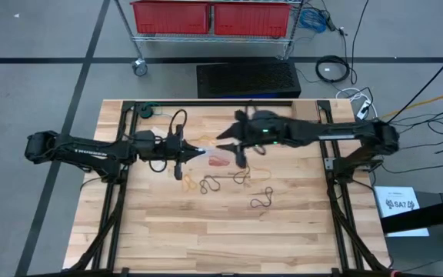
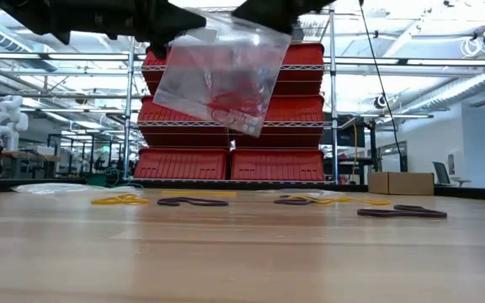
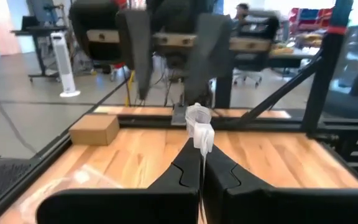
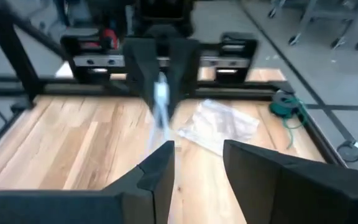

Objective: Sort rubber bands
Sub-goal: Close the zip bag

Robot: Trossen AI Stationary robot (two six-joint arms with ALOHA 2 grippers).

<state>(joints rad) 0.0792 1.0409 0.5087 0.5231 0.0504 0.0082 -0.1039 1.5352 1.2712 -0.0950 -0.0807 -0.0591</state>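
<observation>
Holding one clear bag [image 2: 217, 76]: left gripper [image 3: 202, 163] clamped, right gripper [image 4: 197, 168] apart.

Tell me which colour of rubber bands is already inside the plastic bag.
The red rubber bands: they sit inside the clear bag held above the table, while the yellow bands and black bands lie loose on the wood.

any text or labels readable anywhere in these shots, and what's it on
"SA7": on the white sheet lying on the floor off the table's right edge in the high view, flanked by small logo marks; the finer print is too small to read.
Apart from "TROSSEN" on the left robot arm in the same view, nothing else carries readable text: the red bins, the cardboard box and the clear bag show none.
</observation>
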